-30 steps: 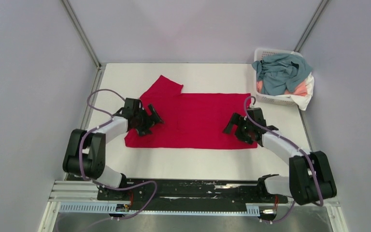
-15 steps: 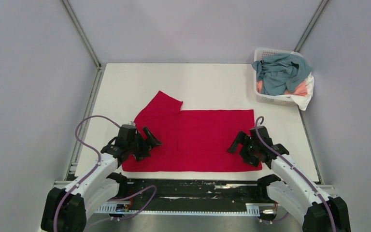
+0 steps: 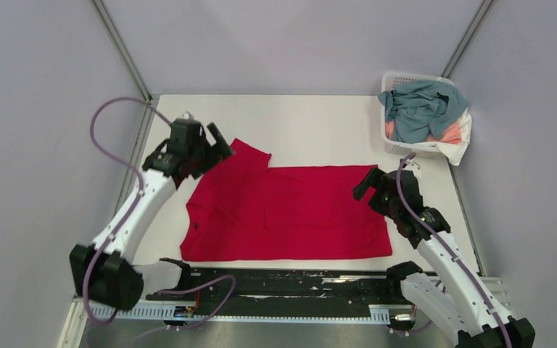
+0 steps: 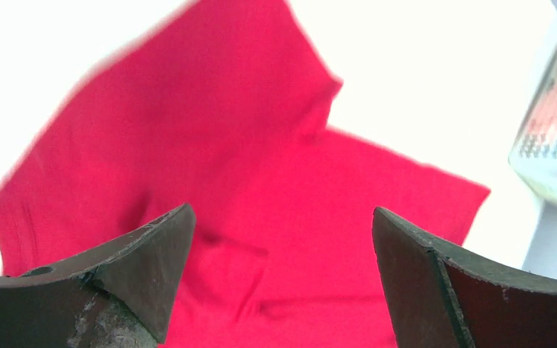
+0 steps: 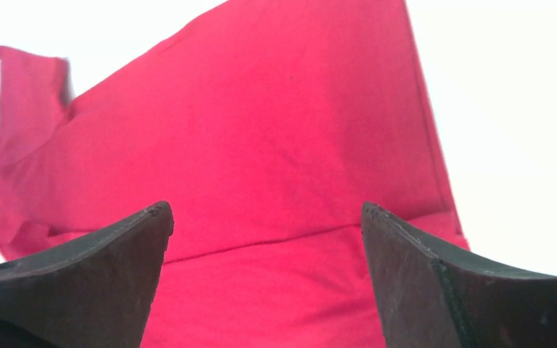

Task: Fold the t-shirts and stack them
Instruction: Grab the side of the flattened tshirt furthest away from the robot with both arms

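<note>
A bright red t-shirt (image 3: 290,214) lies flat on the white table, partly folded, with one sleeve (image 3: 243,156) sticking out at its far left. It fills the left wrist view (image 4: 246,181) and the right wrist view (image 5: 261,145). My left gripper (image 3: 214,145) is open and empty above the sleeve at the shirt's far left corner. My right gripper (image 3: 371,190) is open and empty above the shirt's right side. A teal-grey shirt (image 3: 421,105), a salmon-pink one (image 3: 450,134) and a white one (image 3: 464,145) are heaped in the basket.
A white plastic lattice basket (image 3: 399,80) stands at the table's far right corner and shows at the right edge of the left wrist view (image 4: 555,130). Grey walls enclose the table (image 3: 319,123). A black rail (image 3: 283,279) runs along the near edge.
Both grippers were low at the shirt's near corners and have risen, the left one moving to the shirt's far left corner. The shirt's near edge now lies closer to the table's front.
</note>
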Tool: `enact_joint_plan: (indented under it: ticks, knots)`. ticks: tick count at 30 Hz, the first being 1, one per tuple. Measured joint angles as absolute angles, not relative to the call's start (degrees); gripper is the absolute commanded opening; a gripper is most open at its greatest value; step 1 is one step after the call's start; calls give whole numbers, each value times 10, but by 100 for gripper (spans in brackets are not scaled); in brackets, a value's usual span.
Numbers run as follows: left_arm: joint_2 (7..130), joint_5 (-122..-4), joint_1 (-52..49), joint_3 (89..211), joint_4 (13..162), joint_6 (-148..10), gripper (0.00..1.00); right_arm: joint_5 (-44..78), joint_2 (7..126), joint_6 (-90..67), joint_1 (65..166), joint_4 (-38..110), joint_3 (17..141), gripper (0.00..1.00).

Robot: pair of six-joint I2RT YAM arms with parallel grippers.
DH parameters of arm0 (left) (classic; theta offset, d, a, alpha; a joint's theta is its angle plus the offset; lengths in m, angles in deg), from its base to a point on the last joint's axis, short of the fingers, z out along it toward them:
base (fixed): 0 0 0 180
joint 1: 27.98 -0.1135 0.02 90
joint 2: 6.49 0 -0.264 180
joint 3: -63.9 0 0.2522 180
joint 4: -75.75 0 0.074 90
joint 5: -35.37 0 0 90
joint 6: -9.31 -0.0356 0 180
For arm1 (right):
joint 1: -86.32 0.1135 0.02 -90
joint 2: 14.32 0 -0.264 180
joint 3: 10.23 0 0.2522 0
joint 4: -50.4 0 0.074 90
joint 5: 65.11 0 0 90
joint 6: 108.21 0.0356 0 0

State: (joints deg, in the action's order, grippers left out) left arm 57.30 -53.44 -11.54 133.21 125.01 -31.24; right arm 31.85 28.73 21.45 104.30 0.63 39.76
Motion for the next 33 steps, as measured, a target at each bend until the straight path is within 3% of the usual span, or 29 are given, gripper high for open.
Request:
enact_joint_plan:
  ticks: [9,14,25,33]
  knots:
    - [1044,-518,-171,1795,1253,-492,100,395,421,139,1043,34,427,100]
    - [1224,-561,-193,1989,1295,-570,100,416,447,121,1042,53,434,100]
    - [1297,-648,-202,2000,1322,-620,100,435,452,110,1041,64,433,100]
    - [1316,-640,-181,1983,1337,-621,99,434,452,110,1041,70,432,100]
